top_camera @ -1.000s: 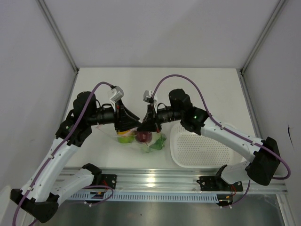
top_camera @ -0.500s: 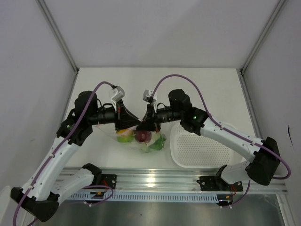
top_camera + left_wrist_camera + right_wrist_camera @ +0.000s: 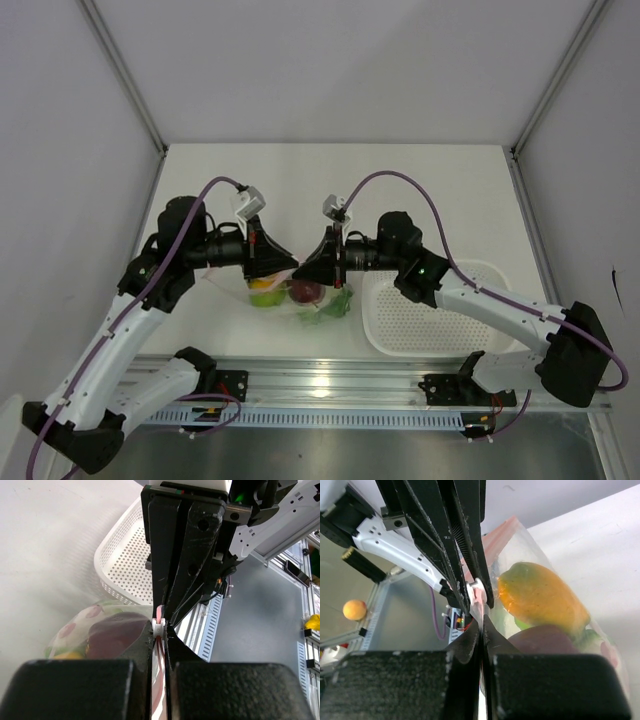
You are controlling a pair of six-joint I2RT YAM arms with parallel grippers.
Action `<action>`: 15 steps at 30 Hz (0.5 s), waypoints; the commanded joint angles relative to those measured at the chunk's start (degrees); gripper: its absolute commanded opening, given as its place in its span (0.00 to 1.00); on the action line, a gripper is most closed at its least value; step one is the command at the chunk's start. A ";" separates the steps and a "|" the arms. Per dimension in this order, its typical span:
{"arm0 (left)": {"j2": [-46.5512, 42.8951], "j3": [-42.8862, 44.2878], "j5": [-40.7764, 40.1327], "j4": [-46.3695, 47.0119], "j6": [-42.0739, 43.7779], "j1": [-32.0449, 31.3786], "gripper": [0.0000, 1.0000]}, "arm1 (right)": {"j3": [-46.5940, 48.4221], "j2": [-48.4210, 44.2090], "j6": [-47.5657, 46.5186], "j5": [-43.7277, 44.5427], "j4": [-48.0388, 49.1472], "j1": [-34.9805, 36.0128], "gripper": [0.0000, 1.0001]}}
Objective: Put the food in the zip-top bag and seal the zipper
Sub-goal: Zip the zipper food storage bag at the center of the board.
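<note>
Just left of the white perforated basket [image 3: 430, 318], the clear, pink-dotted zip-top bag [image 3: 298, 302] bulges on the surface [image 3: 400, 190]; inside lie a smooth yellow-orange fruit [image 3: 540, 597], dark red apple [image 3: 306, 291] and leafy lettuce [image 3: 335, 305]; left jaws and right jaws both clamp its narrow pink zipper [image 3: 495, 536].

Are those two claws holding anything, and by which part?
Yes. The left gripper and the right gripper both pinch the clear bag by its pink zipper strip, jaws shut.
</note>
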 commanded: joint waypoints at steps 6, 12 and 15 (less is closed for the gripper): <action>-1.92 1.50 0.91 -3.54 2.18 -0.04 0.01 | -2.03 -3.93 10.87 1.32 17.34 -1.43 0.00; -3.85 -0.52 2.85 -4.76 2.70 -0.04 0.01 | -3.08 -4.54 12.89 0.79 19.18 -4.42 0.00; -4.82 -0.96 3.12 -5.90 3.06 -0.04 0.01 | -4.13 -4.45 14.48 0.09 21.20 -5.91 0.00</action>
